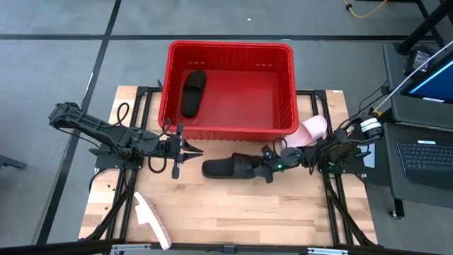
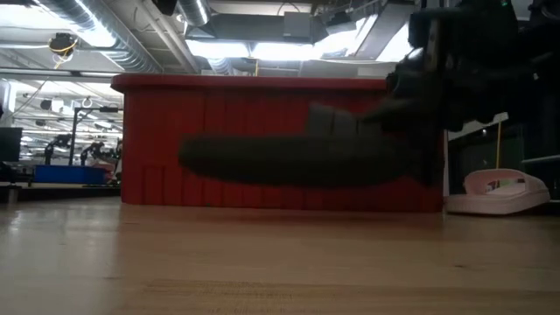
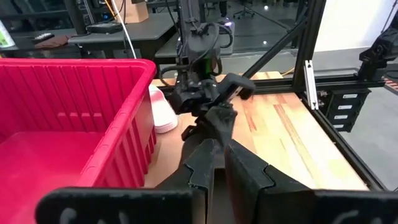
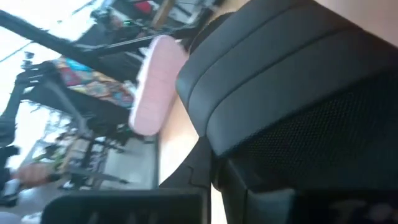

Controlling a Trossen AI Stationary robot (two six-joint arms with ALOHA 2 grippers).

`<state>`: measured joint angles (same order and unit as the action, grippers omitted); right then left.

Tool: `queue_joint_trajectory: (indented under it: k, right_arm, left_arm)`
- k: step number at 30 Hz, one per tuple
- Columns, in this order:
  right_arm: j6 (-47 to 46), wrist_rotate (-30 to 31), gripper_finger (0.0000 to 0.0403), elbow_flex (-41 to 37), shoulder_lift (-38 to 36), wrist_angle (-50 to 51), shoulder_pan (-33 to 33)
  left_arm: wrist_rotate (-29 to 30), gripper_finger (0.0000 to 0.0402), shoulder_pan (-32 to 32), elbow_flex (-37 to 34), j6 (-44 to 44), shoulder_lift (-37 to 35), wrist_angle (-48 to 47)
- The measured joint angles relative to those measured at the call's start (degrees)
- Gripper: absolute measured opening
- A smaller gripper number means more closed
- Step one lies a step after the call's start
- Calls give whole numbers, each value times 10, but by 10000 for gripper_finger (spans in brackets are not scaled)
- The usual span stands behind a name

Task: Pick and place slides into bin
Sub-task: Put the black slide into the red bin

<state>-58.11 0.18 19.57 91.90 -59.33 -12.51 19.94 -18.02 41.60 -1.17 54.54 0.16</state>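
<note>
Right pincer (image 1: 267,170) grips black slide (image 1: 230,167), lengthwise along the bin's (image 1: 230,48) front wall.

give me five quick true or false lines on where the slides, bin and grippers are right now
1. One black slide lies inside the red bin. True.
2. The right gripper is shut on a pink slide. False: it grips the second black slide, which the low view shows lifted clear of the table.
3. Both pink slides are in the bin. False: one pink slide lies near the table's front left edge, the other pink slide beside the bin's right front corner.
4. The left gripper holds nothing. True.
5. The bin holds three slides. False: only one.
</note>
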Motion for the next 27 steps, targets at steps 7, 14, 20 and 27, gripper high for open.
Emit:
queue_joint_trajectory:
  k: [7, 14, 20, 27]
  right_arm:
    - [1, -14, 15, 33, 0, -12, -13]
    - [45, -53, 15, 104, 0, 13, -13]
    - [74, -106, 15, 182, 0, 125, -1]
    - [136, -148, 15, 263, -1, 222, 25]
  left_arm:
    - [-10, 33, 0, 0, 62, 0, 24]
    - [-10, 33, 0, 1, 147, -1, 59]
    - [-10, 34, 0, 32, 189, 0, 14]
    - [-10, 61, 0, 74, 206, 0, -71]
